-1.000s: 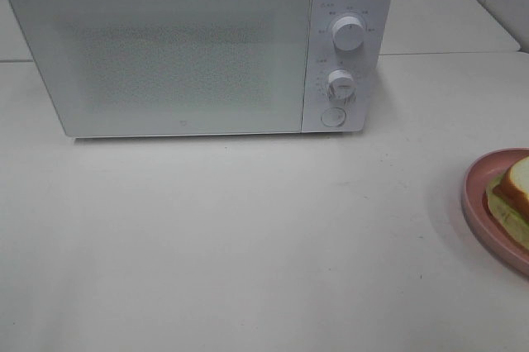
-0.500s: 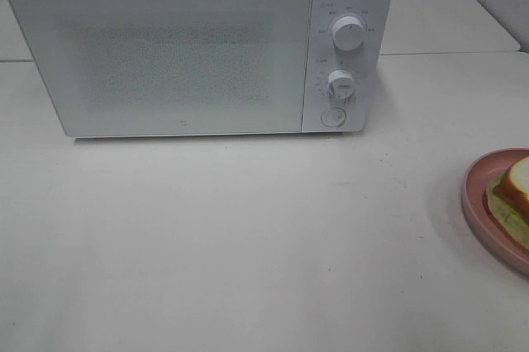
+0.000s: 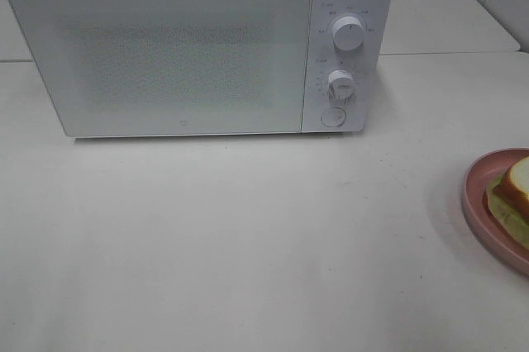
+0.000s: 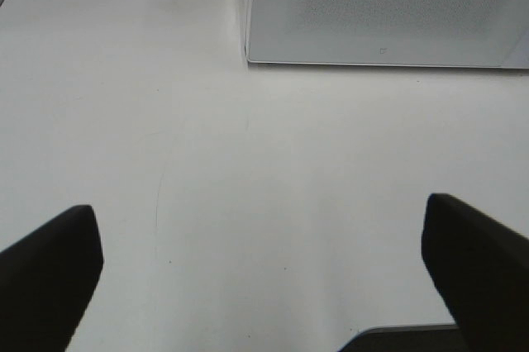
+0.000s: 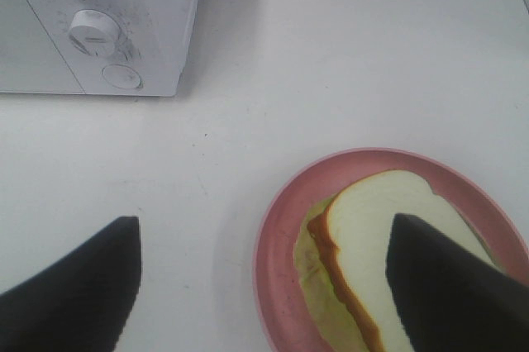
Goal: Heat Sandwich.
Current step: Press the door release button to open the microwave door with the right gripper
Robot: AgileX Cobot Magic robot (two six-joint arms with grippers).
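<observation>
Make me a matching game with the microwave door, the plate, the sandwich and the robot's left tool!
Things:
1. microwave door
2. plate
3. sandwich
4. left tool

Clues:
a. pink
b. shut
c. open, holding nothing
d. lying on the plate

Pairs: 1-b, 2-a, 3-d, 4-c
</observation>
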